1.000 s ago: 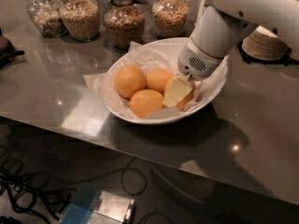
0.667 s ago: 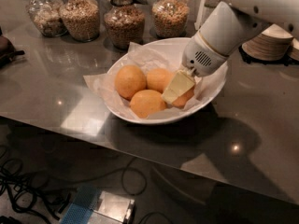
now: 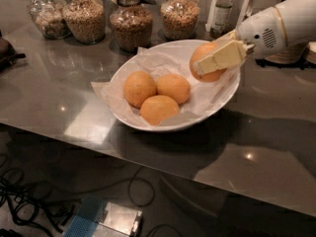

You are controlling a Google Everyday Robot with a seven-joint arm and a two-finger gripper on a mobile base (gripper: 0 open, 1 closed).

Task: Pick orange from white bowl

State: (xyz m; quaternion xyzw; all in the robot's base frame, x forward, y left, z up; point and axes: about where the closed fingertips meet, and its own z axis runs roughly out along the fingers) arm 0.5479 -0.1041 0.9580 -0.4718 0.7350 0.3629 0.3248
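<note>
Three oranges (image 3: pixel 173 88) in white bowl (image 3: pixel 168 128); end effector (image 3: pixel 206 63) above holds orange (image 3: pixel 202 52).

Glossy grey countertop (image 3: pixel 59 98) fills the field from 9 to 4 o'clock, carrying small bright light reflections. Four glass jars (image 3: pixel 131 26) of grains stand in a row at 11 to 12 o'clock, with a bottle (image 3: pixel 223 9) at 1 o'clock. The gripper (image 3: pixel 205 63), holding the orange (image 3: pixel 203 51), sits at 2 o'clock. Dark floor at 6 to 8 o'clock bears black cables (image 3: pixel 24 201) and a blue-and-silver box (image 3: pixel 106 218).
</note>
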